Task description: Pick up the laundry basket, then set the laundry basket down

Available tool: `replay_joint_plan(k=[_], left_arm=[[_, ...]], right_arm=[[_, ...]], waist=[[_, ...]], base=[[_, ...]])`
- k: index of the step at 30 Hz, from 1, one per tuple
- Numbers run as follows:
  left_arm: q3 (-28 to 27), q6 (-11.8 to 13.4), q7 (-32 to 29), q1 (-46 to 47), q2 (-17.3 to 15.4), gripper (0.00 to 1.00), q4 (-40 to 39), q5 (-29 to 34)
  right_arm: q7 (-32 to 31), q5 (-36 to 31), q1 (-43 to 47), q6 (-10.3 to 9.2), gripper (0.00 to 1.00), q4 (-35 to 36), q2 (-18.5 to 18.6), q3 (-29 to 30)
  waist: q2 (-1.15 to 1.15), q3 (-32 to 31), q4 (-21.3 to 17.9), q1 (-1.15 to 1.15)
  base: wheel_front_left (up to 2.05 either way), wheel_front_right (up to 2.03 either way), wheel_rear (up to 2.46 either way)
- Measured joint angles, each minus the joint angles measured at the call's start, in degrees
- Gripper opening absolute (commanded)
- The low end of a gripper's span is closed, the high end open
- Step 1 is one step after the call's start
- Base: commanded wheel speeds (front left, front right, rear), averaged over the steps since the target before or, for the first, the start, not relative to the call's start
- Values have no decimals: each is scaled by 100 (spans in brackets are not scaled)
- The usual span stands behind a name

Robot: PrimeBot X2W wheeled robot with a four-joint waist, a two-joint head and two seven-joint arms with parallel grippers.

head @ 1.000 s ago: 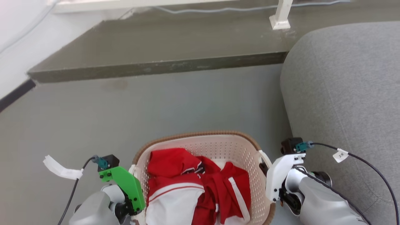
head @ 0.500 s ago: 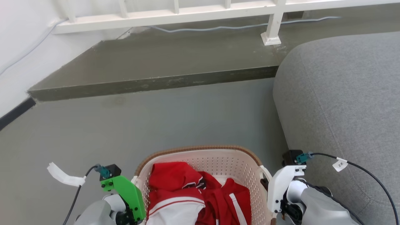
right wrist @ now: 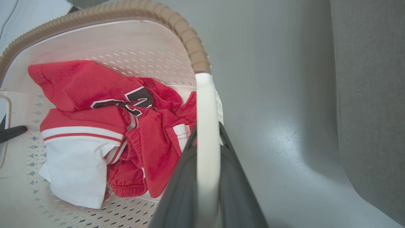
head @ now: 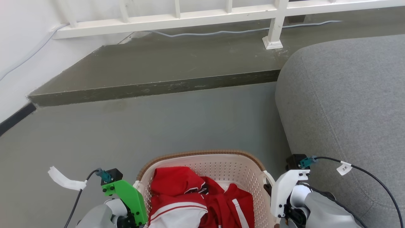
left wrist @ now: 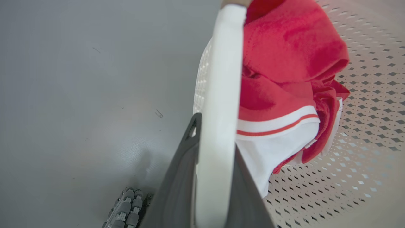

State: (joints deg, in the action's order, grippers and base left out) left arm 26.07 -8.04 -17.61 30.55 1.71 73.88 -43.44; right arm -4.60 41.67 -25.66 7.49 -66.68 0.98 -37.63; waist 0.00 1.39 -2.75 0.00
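The head view took in the setting: the laundry basket [head: 202, 154] sat low in the middle, between the two arms, over a grey floor [head: 158, 126]. A grey sofa [head: 348, 95] stood just to its right, and a raised step [head: 158, 63] with a white railing [head: 190, 17] lay farther off. In that view the gripper fingers were mostly hidden behind the arms' mounts.

The wrist views showed the grasps. In the left wrist view the left gripper [left wrist: 216, 142] had its two dark fingers closed narrowly on the basket's white left handle [left wrist: 221, 79], one finger on each side of it. A ribbed grey wheel [left wrist: 125, 209] showed on the floor below. In the right wrist view the right gripper [right wrist: 207, 136] clamped the white right handle [right wrist: 205, 104] the same way, just below where the brown woven rim [right wrist: 177, 22] ended. At the far handle, a dark finger [right wrist: 12, 133] of the other gripper poked in.

Inside the perforated basket lay crumpled red and white clothes [right wrist: 95, 126], heaped toward the left side. The right wrist view revealed dark lettering on the red cloth. Whether the basket's base touched the floor could not be told.
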Motion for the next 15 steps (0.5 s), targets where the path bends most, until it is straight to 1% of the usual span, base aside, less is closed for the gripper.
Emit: replay_joint_plan(k=[10,15], left_arm=[[-1,7,-51,-6,-2,0,5,-83],[0,52,-49,-8,-2,0,8,-118]], right_arm=[[-33,76,0,0,0,0,3,-59],[-34,78,0,0,0,-10,3,-86]], waist=[[0,7,-8,0],[0,13,-4,0]], base=[[0,0,0],[0,0,0]])
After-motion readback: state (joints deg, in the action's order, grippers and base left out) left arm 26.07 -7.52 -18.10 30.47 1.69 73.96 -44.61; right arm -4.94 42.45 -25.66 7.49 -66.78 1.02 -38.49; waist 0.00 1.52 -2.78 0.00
